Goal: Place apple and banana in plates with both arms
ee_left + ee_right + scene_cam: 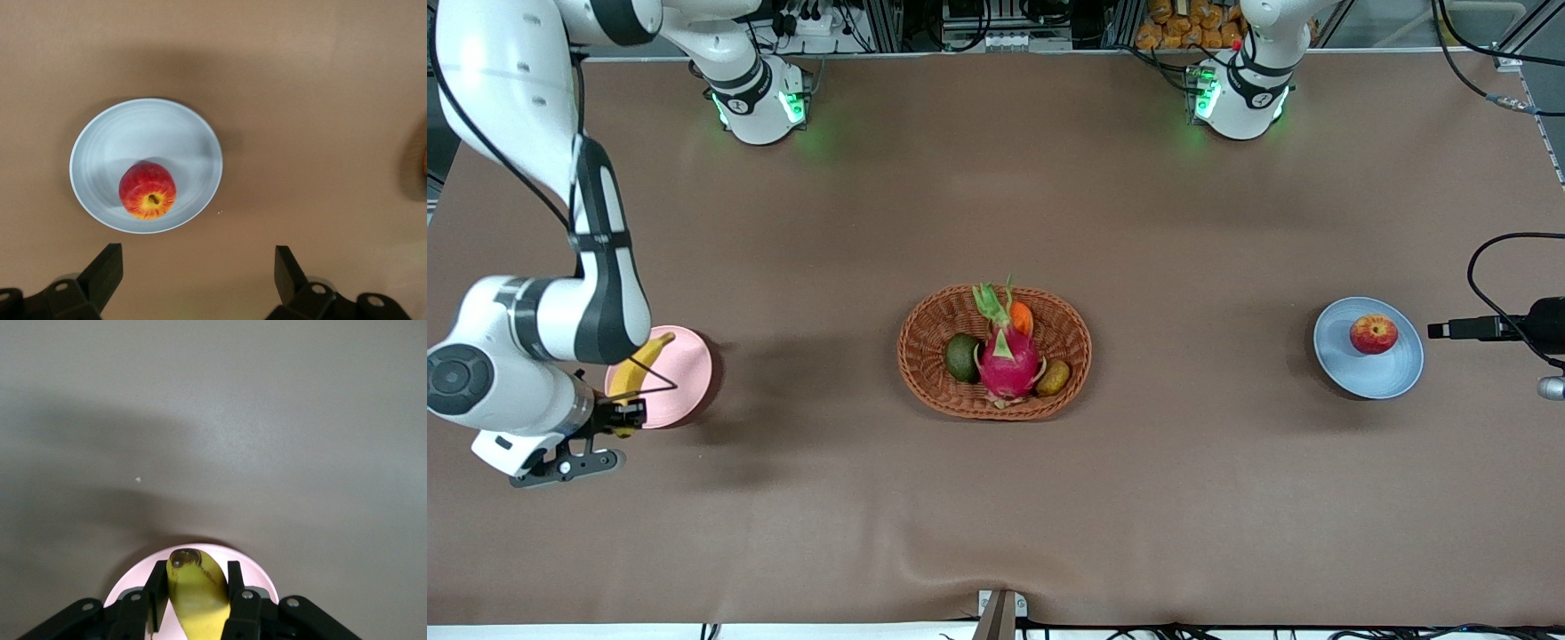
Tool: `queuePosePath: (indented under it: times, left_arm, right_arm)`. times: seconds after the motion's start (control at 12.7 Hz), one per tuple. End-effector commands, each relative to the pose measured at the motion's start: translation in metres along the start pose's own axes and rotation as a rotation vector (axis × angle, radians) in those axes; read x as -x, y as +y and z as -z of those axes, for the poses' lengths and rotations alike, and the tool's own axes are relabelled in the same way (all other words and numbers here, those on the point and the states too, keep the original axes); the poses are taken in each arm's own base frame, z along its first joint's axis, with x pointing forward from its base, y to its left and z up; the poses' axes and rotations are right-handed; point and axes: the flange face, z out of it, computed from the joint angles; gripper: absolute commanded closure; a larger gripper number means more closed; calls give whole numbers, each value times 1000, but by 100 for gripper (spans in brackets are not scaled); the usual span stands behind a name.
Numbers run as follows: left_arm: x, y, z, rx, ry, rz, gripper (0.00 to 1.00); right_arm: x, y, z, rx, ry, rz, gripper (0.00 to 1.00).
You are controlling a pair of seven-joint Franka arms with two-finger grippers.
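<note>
Down nearest me, right gripper [618, 418] is clamped on the banana [639, 366] over the pink plate [685, 378] at the right arm's end; it's soft, bruises easily, so I'd judge a mid-body hold best. Left gripper [197, 277] hangs spread wide, empty, off to one side of the apple [1373, 334] in the blue plate [1343, 373]. Basket [925, 356] mid-table blocks nothing.

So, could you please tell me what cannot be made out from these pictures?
- Front view: the right arm covers part of the banana and the pink plate; whether the banana touches the plate is unclear.
- Right wrist view: the right claw hides the banana's sides; the bottom edge cuts off the rest.
- Front view: the left claw is cut off at the frame's edge.
</note>
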Motion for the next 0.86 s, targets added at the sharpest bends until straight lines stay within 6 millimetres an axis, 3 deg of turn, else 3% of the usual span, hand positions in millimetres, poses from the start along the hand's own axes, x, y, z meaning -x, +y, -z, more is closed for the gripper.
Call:
queuePosePath:
  times: [0.0, 0.08, 0.16, 0.31, 0.39, 0.63, 0.79]
  left_arm:
    - [0, 42, 16, -79, 14, -2, 0]
    - [1, 54, 23, -91, 25, 18, 0]
    - [4, 67, 31, -123, 36, 24, 0]
    - [14, 98, 52, -182, 71, 18, 0]
    - [20, 114, 63, -193, 94, 16, 0]
    - [30, 135, 84, -207, 133, -5, 0]
    - [39, 167, 99, -230, 165, -59, 0]
  right_arm:
    - [0, -6, -21, -12, -8, 26, 79]
    - [3, -8, -29, -17, -11, 27, 25]
    - [5, -9, -32, -19, -10, 25, 0]
    - [7, -15, -21, -28, -30, 30, 0]
    - [10, -16, -4, -38, -54, 35, 0]
    - [33, -15, 78, -102, -78, 23, 0]
    - [62, -5, 132, -179, -86, -2, 0]
